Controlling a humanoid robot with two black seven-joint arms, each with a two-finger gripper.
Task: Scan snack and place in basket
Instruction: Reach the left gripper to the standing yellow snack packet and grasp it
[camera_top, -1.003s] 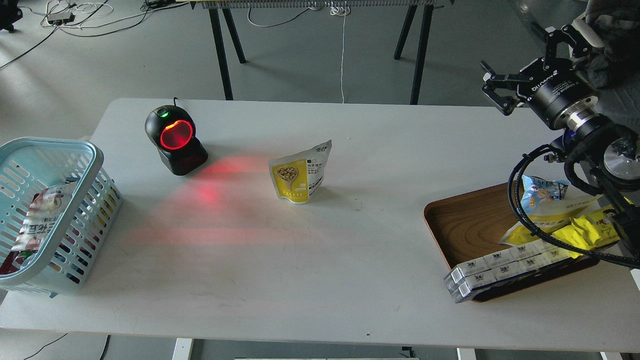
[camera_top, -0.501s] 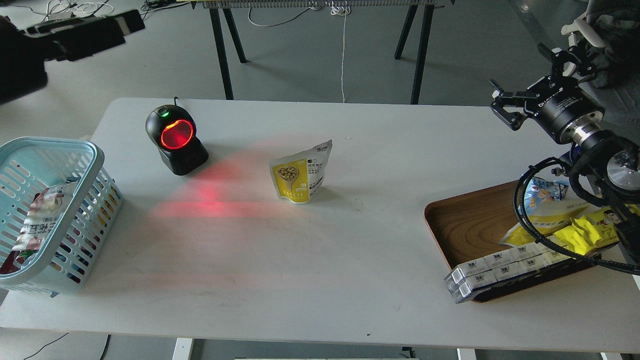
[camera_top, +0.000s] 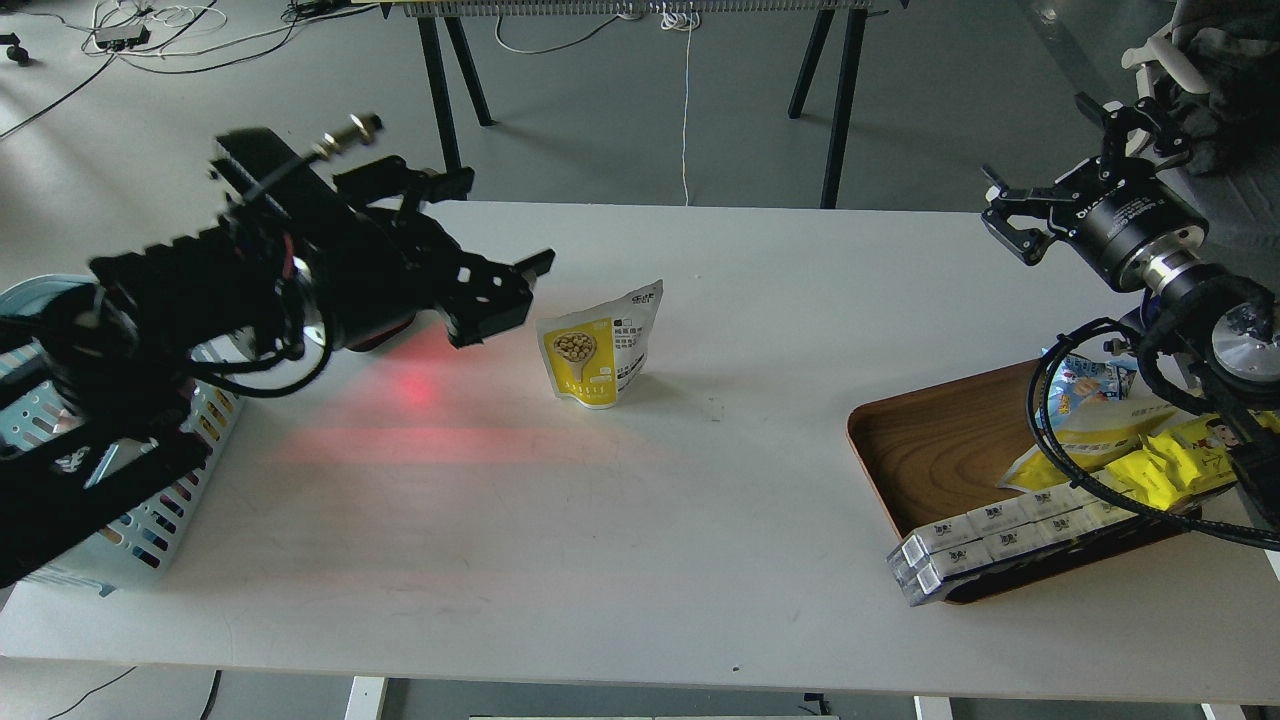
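Observation:
The snack (camera_top: 600, 347), a yellow-and-white pouch with a round picture of nuts, stands upright at the table's middle. My left gripper (camera_top: 517, 296) is open just left of the pouch, a short gap away, not touching it. The light blue basket (camera_top: 150, 528) stands at the left edge, mostly hidden behind my left arm. My right gripper (camera_top: 1050, 175) is open and empty, raised above the table's far right corner.
A scanner is hidden behind my left arm; its red light (camera_top: 412, 386) falls on the table. A brown wooden tray (camera_top: 930, 440) at the right holds white boxes (camera_top: 1000, 540), a yellow wrapper (camera_top: 1170, 465) and a blue packet (camera_top: 1085, 385).
My left arm has swung in from the upper left and now reaches across the scanner toward the pouch. The right gripper has pulled back slightly to the right. The pouch has not moved.

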